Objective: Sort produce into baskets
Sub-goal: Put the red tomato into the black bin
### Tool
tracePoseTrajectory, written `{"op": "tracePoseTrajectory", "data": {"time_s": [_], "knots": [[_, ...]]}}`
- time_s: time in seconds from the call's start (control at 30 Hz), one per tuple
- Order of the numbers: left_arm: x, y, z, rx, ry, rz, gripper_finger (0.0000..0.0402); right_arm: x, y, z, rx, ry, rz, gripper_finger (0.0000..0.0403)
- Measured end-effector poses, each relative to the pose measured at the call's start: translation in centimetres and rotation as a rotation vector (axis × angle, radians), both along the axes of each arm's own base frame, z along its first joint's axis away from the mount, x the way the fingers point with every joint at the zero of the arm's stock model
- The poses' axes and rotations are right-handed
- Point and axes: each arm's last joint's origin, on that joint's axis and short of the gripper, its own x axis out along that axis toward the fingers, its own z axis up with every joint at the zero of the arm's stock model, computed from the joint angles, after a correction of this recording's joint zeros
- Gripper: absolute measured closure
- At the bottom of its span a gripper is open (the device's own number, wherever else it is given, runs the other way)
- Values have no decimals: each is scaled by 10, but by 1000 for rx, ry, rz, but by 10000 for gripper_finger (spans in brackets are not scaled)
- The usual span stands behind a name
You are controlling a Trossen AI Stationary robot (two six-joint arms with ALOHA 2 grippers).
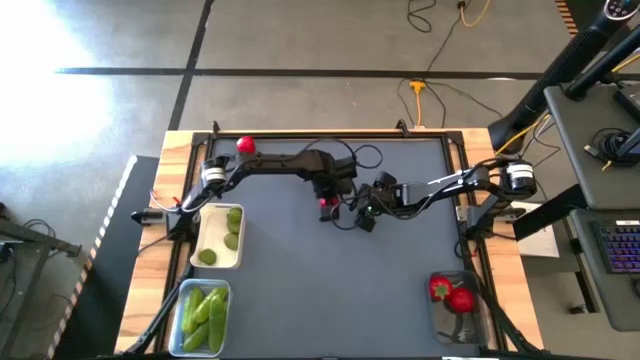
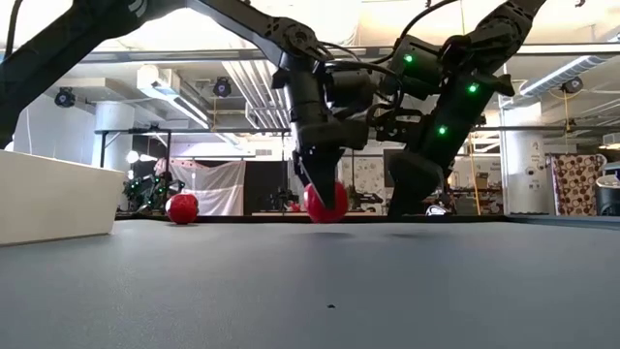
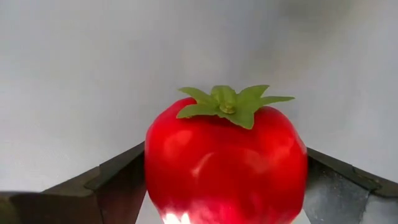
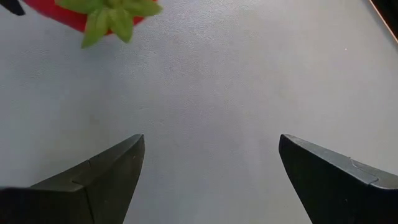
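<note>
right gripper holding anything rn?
No: in the right wrist view the right gripper stands open over bare grey mat, and the red tomato lies beyond its fingers.

Left end effector [image 1: 325,203] over a red tomato [image 1: 324,203] mid-table, right end effector [image 1: 362,215] just beside, another tomato [image 1: 245,146] far edge.

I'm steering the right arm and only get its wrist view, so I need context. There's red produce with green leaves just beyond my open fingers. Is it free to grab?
Observer: No. The left gripper is closed on that tomato at mid-table.
Operator: Is another red one loose?
Observer: Yes, a second tomato sits at the table's upper left corner in the high view.
Operator: Where do red ones go?
Observer: Two red pieces already lie in the clear tub at that view's lower right.
</note>
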Motion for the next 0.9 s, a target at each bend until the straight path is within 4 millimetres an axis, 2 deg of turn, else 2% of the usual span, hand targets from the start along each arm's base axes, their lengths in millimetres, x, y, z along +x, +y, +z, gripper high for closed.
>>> {"op": "tracePoseTrajectory", "data": {"time_s": [0.13,0.4,0.7,0.9], "knots": [[6,-3,3,17,-46,-34,66,0,0,0,0,0,0,39],[6,-3,3,8,-48,13,62,-3,0,-3,1,12,0,39],[7,-5,3,55,-41,18,9,-3,0,-3,1,13,0,39],[8,-10,3,121,-27,-19,8,-3,0,-3,2,11,-1,39]]}}
